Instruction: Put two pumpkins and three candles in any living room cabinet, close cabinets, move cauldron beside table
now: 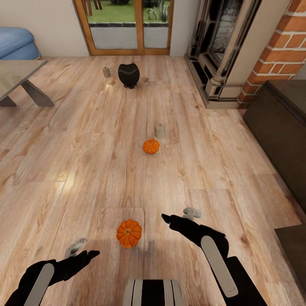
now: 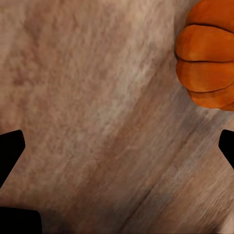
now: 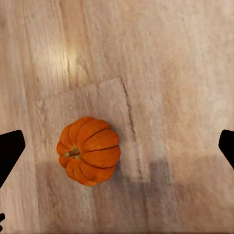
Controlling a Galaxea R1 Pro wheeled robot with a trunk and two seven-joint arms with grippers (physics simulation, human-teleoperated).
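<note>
One pumpkin (image 1: 128,233) sits on the plank floor just ahead of me, between my two arms. My left gripper (image 1: 85,250) hovers open to its left, and the pumpkin (image 2: 207,53) shows off to one side of the left wrist view, outside the fingers. My right gripper (image 1: 178,214) is open above and to the right of it, and the pumpkin (image 3: 89,150) lies between the spread fingertips (image 3: 9,151), well below them. A second pumpkin (image 1: 151,146) rests farther out beside a candle (image 1: 160,130). Another candle (image 1: 106,72) stands left of the black cauldron (image 1: 128,75).
The grey-topped table (image 1: 17,72) stands at the far left by the blue sofa (image 1: 15,42). The dark cabinet (image 1: 280,123) runs along the right, past the brick fireplace (image 1: 221,46). Glass doors (image 1: 127,25) close off the far end.
</note>
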